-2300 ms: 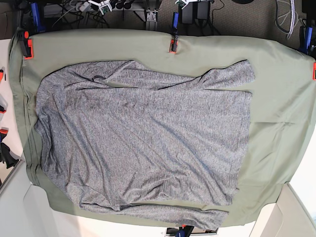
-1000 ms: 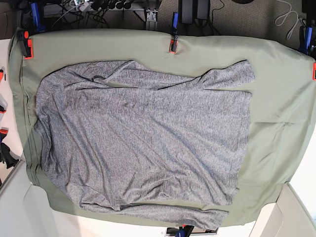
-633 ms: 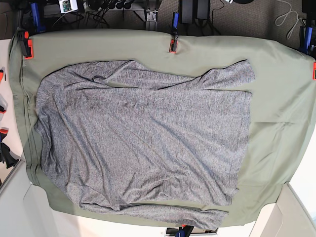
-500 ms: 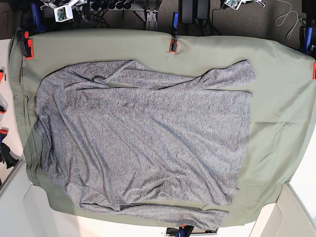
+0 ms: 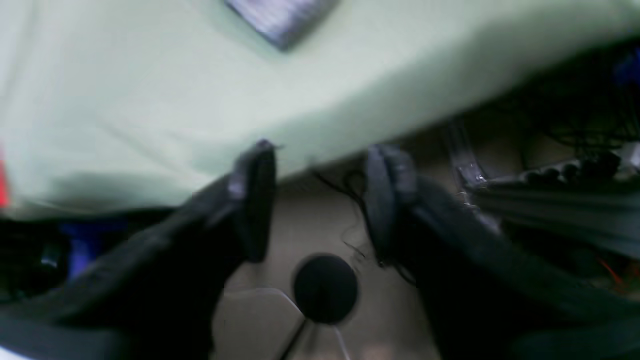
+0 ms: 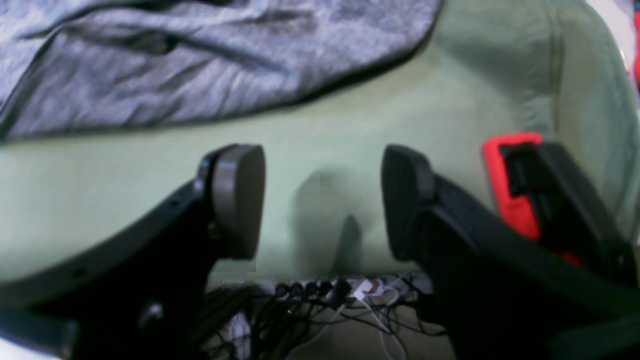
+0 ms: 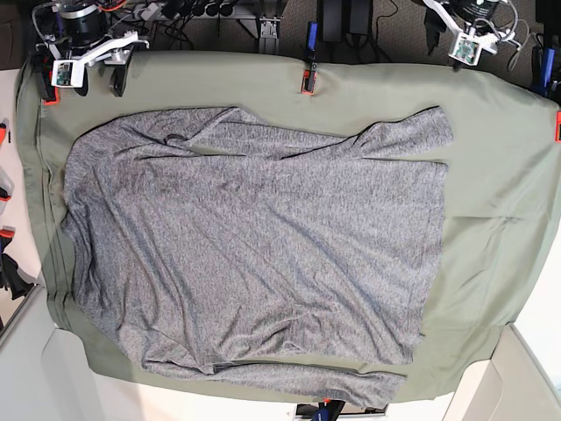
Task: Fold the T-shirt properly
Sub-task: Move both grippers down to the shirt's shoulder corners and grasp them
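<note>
The heather-grey long-sleeved T-shirt [image 7: 254, 246] lies spread flat on the olive-green cloth sheet [image 7: 491, 175]. One sleeve lies along its far edge and the other along its near edge. My right gripper [image 7: 93, 75] hovers open and empty over the far left corner of the sheet. In the right wrist view it [image 6: 320, 200] stands apart from the shirt's edge [image 6: 200, 65]. My left gripper [image 7: 463, 39] is open and empty at the far right edge. In the blurred left wrist view it [image 5: 320, 200] is over the sheet's edge, with a corner of the shirt [image 5: 285, 15] far off.
Red and black clamps pin the sheet at the far left corner [image 7: 46, 86], the far middle [image 7: 307, 81] and the right edge [image 7: 557, 127]. The corner clamp [image 6: 515, 185] sits close beside my right gripper. Cables and the floor lie beyond the far edge.
Both arms have come into the base view from beyond the far edge and now reach over the sheet's far corners. The shirt has not moved.
</note>
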Controlling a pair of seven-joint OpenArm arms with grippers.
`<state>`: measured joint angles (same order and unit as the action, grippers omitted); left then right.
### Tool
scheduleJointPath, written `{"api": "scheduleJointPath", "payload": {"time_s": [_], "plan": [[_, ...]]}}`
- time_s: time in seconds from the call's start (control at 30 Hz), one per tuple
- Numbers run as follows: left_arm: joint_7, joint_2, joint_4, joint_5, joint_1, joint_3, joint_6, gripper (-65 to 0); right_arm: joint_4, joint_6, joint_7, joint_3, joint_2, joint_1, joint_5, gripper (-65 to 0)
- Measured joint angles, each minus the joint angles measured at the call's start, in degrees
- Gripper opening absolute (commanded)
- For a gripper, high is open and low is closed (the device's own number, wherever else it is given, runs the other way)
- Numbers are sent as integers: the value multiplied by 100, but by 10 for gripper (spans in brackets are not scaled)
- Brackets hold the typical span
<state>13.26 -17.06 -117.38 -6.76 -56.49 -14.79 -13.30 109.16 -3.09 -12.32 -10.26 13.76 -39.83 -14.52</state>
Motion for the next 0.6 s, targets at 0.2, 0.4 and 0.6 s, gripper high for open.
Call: {"api": "scheduleJointPath", "payload": {"time_s": [0.2, 0.4, 0.6], "plan": [[-15, -428, -63, -243, 125, -361, -28, -301, 0, -13, -35, 0, -11, 433, -28, -278], [-17, -800, -59, -752, 520, -590, -9, -277, -431, -20, -81, 0, -146, 715, -37, -278], [48, -815, 52, -1668, 927, -533, -638, -227, -944, -166, -83, 0, -538, 1115, -52, -278]]}}
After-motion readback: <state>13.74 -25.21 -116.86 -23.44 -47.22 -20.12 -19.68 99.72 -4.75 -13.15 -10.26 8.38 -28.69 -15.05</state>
